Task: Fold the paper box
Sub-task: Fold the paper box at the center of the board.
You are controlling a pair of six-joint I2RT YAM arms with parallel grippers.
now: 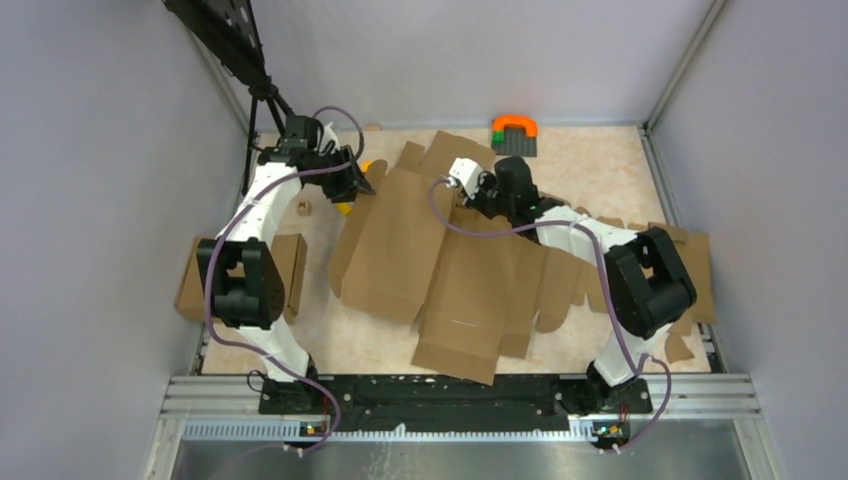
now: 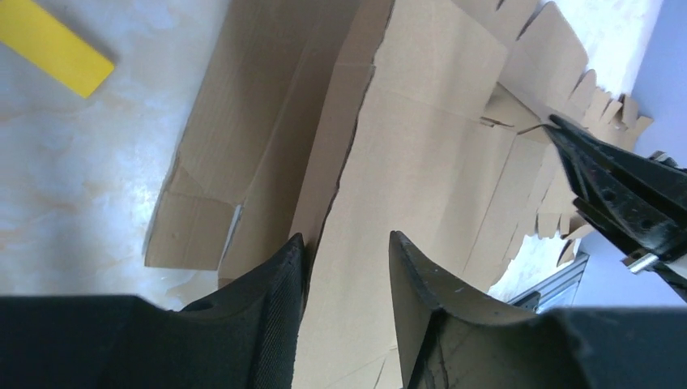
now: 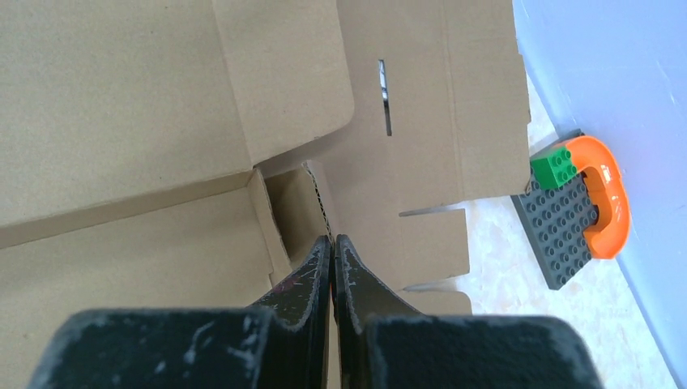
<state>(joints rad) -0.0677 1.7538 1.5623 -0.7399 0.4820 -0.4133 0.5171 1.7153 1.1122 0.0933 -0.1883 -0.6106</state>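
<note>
While the paper box (image 1: 450, 260) lies spread and mostly flat across the middle of the bench (image 1: 600, 170), the overhead view shows both arms reaching over its far half. The left arm (image 1: 262, 195) comes in at the sheet's far left corner, and the right arm (image 1: 570, 225) crosses from the right to the far middle panels. From that height I cannot tell how either set of jaws stands. A yellow block (image 1: 345, 209) lies just beside the box's left edge near the left jaws. A grey, green and orange toy brick piece (image 1: 514, 134) rests by the back wall, and a smaller cardboard slab (image 1: 292, 268) lies under the left arm at the bench's left edge. Left wrist view: the left jaws stand partly open, roughly half apart, with a raised panel of the box running down into the gap. The finger (image 2: 279, 300) on this view's left sits against the panel's folded edge. The gap is wider than the board, so the panel is not gripped. The right jaws appear at this view's right margin, drawn to a point that meets the box near its scalloped tabs. Right wrist view: the right jaws are fully closed, fingers (image 3: 312, 279) pressed close together. Their tips touch the corrugated edge of an upturned flap beside a slotted panel, and the flap's edge is pinched between them.
</note>
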